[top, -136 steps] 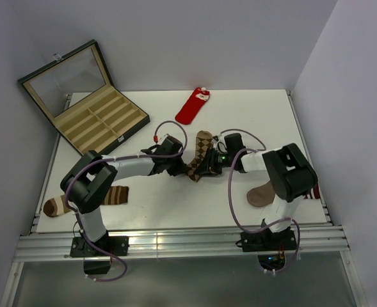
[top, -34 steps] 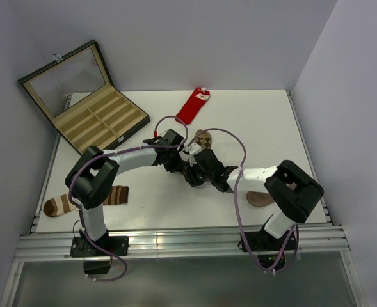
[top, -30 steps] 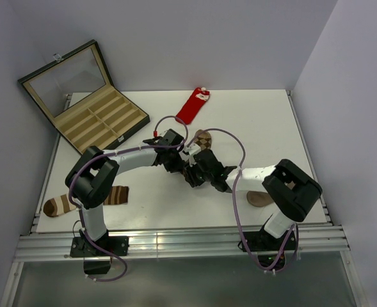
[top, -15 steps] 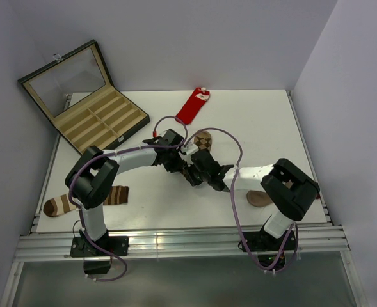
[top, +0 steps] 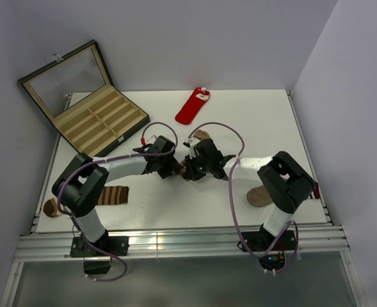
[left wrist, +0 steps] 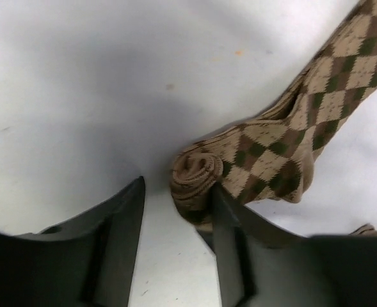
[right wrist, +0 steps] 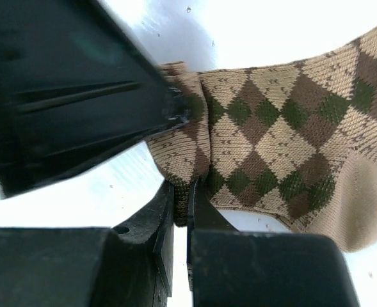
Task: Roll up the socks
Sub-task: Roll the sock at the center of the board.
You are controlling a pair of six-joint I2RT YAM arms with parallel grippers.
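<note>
The argyle sock (left wrist: 284,153) lies mid-table, its near end wound into a small roll (left wrist: 193,178). My left gripper (left wrist: 175,214) is open. The roll rests against its right finger (left wrist: 230,240) and stands apart from the other finger (left wrist: 121,233). My right gripper (right wrist: 180,198) is shut on a fold of the argyle sock (right wrist: 271,128) just beside the roll. From above, the left gripper (top: 171,169) and the right gripper (top: 190,168) meet over the sock (top: 202,135). The red sock (top: 192,107) with its white cuff lies flat at the table's far edge.
An open compartment box (top: 89,96) stands at the far left corner. A ring-striped sock (top: 114,195) lies near the left arm's base. A tan sock (top: 260,195) lies by the right arm. The left gripper's black housing (right wrist: 66,96) fills the right wrist view's upper left.
My left gripper opened off the rolled end and drew back slightly leftward. My right gripper moved toward the roll and closed on the argyle sock.
</note>
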